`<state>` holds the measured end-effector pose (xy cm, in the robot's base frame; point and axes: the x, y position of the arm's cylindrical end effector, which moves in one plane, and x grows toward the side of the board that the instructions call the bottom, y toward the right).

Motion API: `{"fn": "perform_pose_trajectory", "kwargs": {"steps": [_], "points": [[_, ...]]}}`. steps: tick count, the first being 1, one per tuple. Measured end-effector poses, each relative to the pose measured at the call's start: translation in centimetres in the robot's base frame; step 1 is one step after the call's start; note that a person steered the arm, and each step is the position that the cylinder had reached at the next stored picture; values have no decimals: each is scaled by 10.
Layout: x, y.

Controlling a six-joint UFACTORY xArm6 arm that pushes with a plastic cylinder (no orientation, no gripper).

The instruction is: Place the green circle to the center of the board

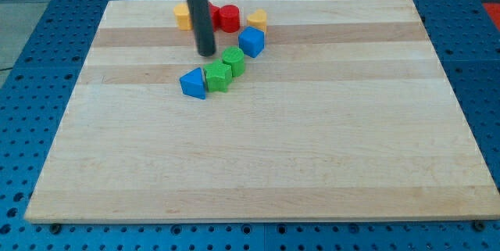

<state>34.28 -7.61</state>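
Wooden board (312, 165) holds blocks; my tip (207, 52) just left of green circle (233, 59); gripperless tool.

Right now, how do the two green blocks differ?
The upper green block is rounder-edged and sits toward the view's top right; the lower green block looks squarer and larger. The upper one lies nearer my tip, just to its right; the lower one touches the blue block on its left. Both share the same green and touch each other.

Two green blocks (225, 68), two blue blocks (251, 41), two yellow blocks (257, 20), two red blocks (228, 18); pale striped wooden board (312, 149).
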Motion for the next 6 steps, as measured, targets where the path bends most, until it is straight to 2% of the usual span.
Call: {"fn": "perform_pose_trajectory", "kwargs": {"steps": [3, 6], "points": [[15, 84], [5, 64]]}}
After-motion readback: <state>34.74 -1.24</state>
